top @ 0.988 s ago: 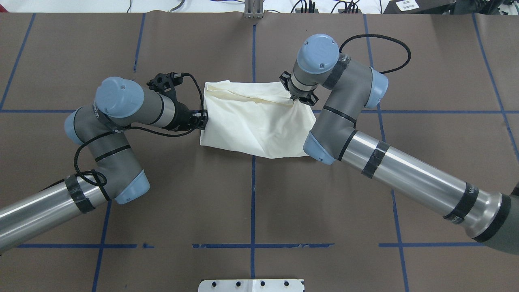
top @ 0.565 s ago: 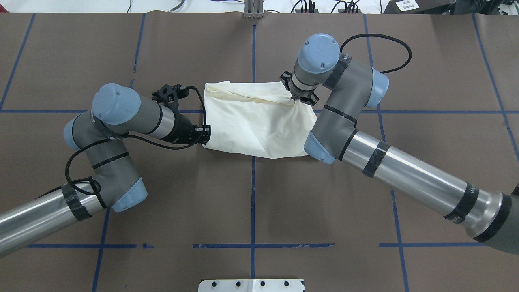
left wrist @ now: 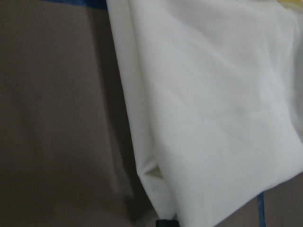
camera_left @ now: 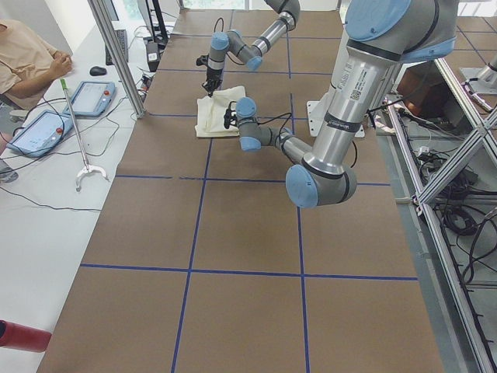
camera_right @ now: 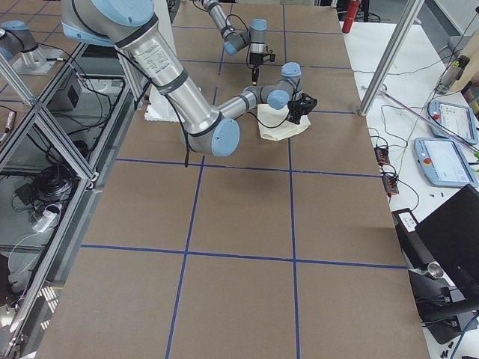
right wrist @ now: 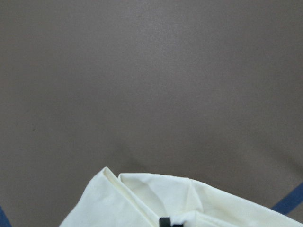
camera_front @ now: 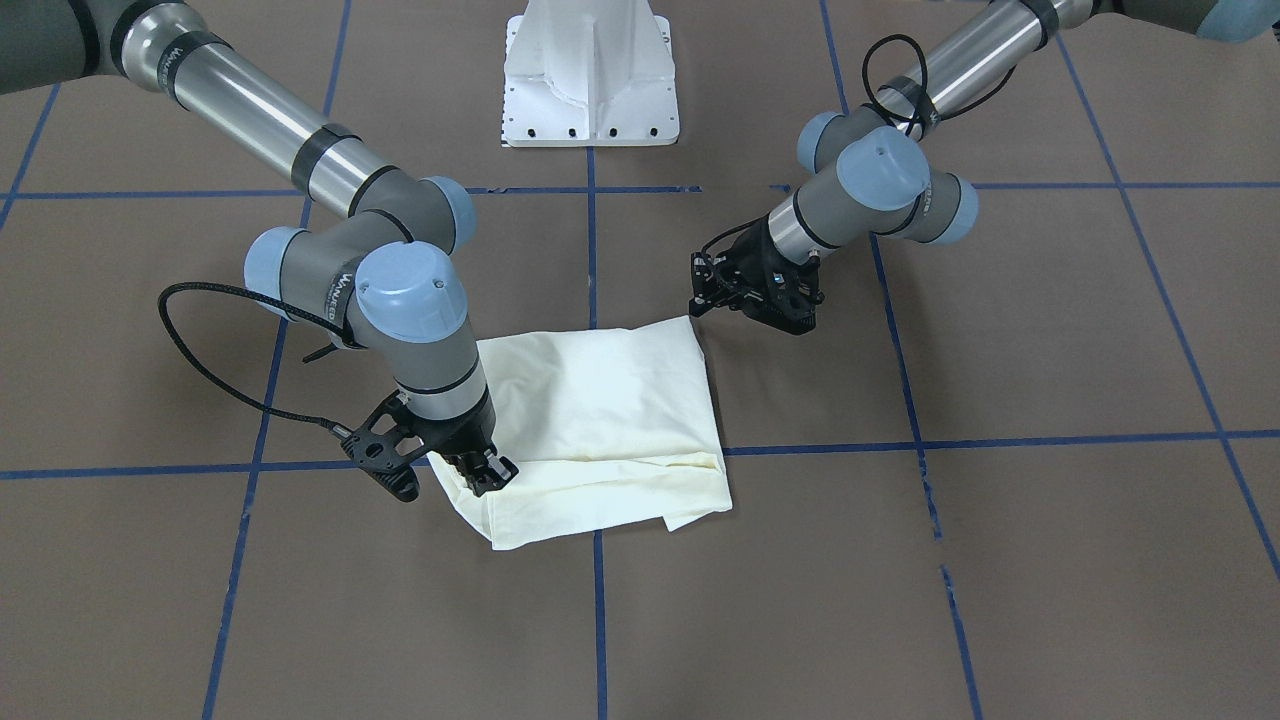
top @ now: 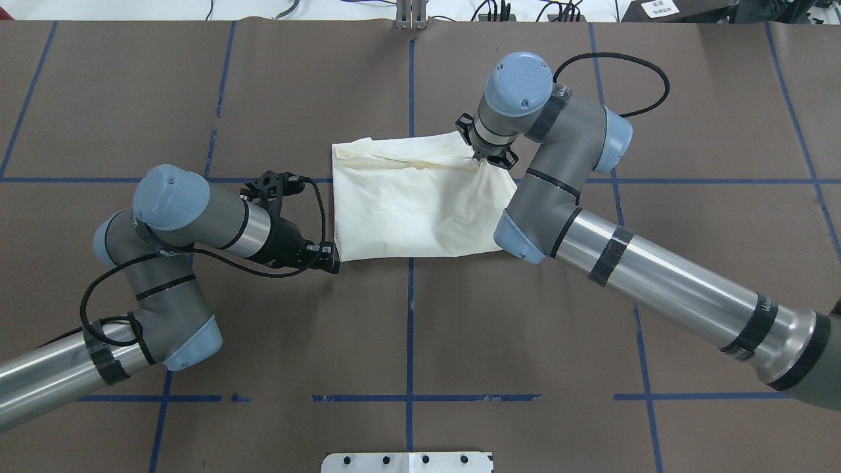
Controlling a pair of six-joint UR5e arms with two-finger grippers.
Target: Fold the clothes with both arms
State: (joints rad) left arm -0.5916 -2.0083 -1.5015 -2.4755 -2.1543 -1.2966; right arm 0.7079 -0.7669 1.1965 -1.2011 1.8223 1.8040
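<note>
The cream-white shirt [top: 414, 203] lies folded into a rough rectangle at the table's middle; it also shows in the front-facing view [camera_front: 600, 400]. Only plain cream shows; the cat print, lettering and collar are hidden. My left gripper [top: 332, 259] is low at the shirt's near-left corner and looks shut on it [camera_front: 698, 302]; the left wrist view shows the cloth [left wrist: 213, 118] running down to a fingertip. My right gripper [top: 483, 157] is shut on the far-right corner, which is bunched and slightly lifted [camera_front: 483, 475]. The cloth [right wrist: 142, 198] fills the bottom of the right wrist view.
The brown table cover [top: 263, 328] carries blue tape lines. The white pedestal base [camera_front: 590, 80] stands at the robot's side of the table. An operator [camera_left: 23, 54] and tablets [camera_left: 93, 97] are beyond the far edge.
My left gripper slid along the shirt's left edge toward the robot, and the near-left corner came with it, straightening the near edge. The right gripper barely moved.
</note>
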